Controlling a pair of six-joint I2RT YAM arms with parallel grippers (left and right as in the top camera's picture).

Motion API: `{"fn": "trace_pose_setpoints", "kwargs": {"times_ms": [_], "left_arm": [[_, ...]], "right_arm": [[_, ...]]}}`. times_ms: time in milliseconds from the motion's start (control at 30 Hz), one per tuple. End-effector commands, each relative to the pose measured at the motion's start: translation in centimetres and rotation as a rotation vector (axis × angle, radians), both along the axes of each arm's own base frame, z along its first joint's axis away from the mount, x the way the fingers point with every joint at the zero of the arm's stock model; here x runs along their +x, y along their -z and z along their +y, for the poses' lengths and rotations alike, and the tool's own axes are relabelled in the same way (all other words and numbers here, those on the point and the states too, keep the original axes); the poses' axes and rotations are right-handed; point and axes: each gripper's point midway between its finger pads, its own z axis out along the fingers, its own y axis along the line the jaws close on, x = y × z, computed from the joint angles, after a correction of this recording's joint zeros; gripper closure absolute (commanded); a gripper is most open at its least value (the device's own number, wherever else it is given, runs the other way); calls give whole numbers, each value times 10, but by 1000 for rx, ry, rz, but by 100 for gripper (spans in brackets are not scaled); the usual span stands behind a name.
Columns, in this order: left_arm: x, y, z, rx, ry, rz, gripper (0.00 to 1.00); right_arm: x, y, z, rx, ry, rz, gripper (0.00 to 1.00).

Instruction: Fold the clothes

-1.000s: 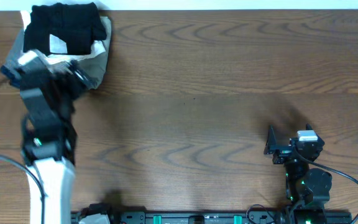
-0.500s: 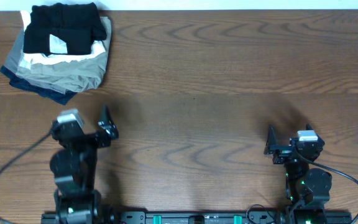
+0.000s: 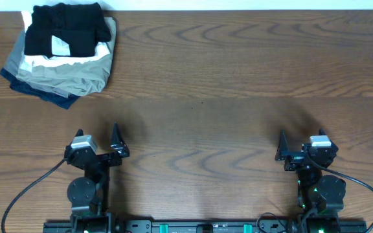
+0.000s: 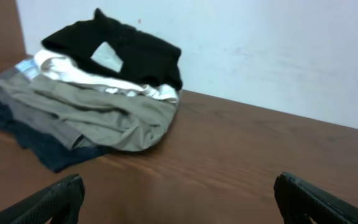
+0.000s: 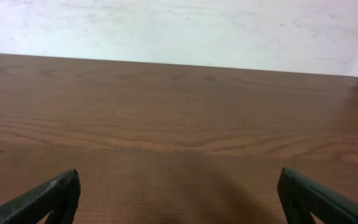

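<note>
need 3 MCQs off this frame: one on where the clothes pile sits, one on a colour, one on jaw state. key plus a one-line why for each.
1. Seen from overhead, where on the table is the pile?
A. Centre
B. Far left corner
C. Beside the right arm

2. What colour is the top garment?
A. Black
B. Khaki
C. Navy

3. How do the left jaws and right jaws stand?
A. Both shut on cloth
B. Left shut, right open
C. Both open, empty

Key:
1 B, the overhead view puts the pile at the table's far left corner.
2 A, the black piece lies over all the other layers.
3 C, each wrist view shows a wide gap with nothing held in it.
</note>
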Motion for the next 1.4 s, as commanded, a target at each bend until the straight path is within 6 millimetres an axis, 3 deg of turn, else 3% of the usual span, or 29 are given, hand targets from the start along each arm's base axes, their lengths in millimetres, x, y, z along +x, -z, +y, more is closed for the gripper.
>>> {"fn": "trace_pose_setpoints", "kwargs": {"times_ms": [0,233,1367], "left_arm": [[-4,4,13,30,-90,2,2],[-10,28,13,20,-92,97,2],[-10,24,12,25,-86,80,2]], "right_arm": [[0,2,1,9,-2,5,1],[0,2,1,9,-2,5,1],[0,2,1,9,-2,5,1]]}}
